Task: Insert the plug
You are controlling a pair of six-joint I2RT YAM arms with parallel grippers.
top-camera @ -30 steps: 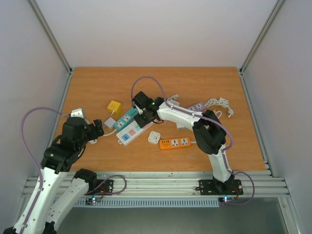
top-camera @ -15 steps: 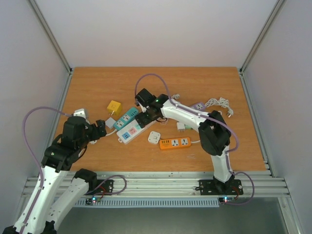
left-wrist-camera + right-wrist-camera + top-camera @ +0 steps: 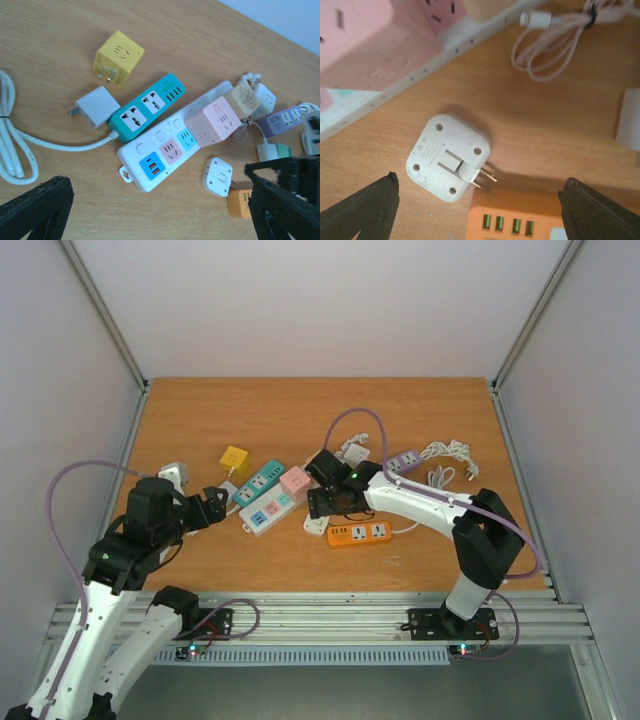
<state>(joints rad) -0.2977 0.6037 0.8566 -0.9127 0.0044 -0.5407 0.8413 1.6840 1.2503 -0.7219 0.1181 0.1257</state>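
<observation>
White plug point(image 3: 447, 159) sits straight under the right gripper point(image 3: 480, 210), whose jaws stand wide apart and empty, one on either side of it in the right wrist view. The white plug is a square, rounded block lying flat on the table point(image 3: 250, 410). It has no long side to speak of, so its two prongs point(image 3: 487, 177) set the direction. They stick out from a hinge in the middle of the upturned face and point toward the orange power strip point(image 3: 520, 220), with their tips just beside that strip's edge. My reading is that the fingers need to close across the block's flat sides and stay clear of the prongs.

Farther out is the white power strip point(image 3: 165, 155), a pink cube point(image 3: 216, 121) already seated on its far half. The right arm is plainly the nearer one. The left gripper point(image 3: 213, 508) is also spread open and holds nothing. It hangs well apart, over the table's left side.

Only the right wrist view shows the prongs and which way they lie. From above, the gripper hides only the plug's far edge. The left wrist view shows the strip's face, with free sockets at its near end.
</observation>
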